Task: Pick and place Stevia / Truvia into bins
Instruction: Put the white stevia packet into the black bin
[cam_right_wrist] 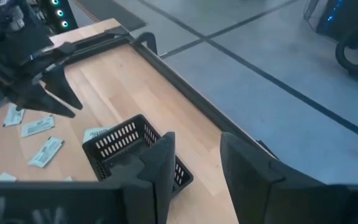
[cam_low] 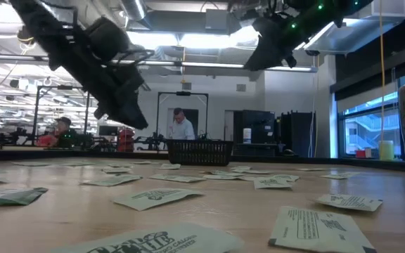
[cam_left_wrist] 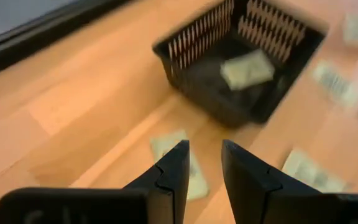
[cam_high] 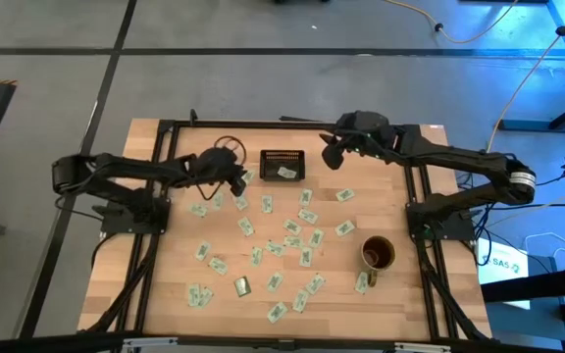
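Many pale green and white Stevia / Truvia packets [cam_high: 292, 227] lie flat, scattered over the wooden table. The black slatted bin [cam_high: 282, 164] stands near the far edge with one packet [cam_left_wrist: 247, 68] lying inside it. My left gripper [cam_high: 241, 182] hovers just left of the bin, above the table, open and empty. In the left wrist view its fingertips [cam_left_wrist: 205, 149] stand over a packet [cam_left_wrist: 166, 144] on the wood. My right gripper [cam_high: 330, 155] hangs raised just right of the bin, open and empty. In the right wrist view [cam_right_wrist: 194, 155] it looks down on the bin [cam_right_wrist: 129, 146].
A brownish-gold mug [cam_high: 378, 255] stands on the table's right half among packets. A black cable loop [cam_high: 226, 147] hangs at my left arm's wrist, left of the bin. People sit at desks in the room behind the table [cam_low: 181, 125].
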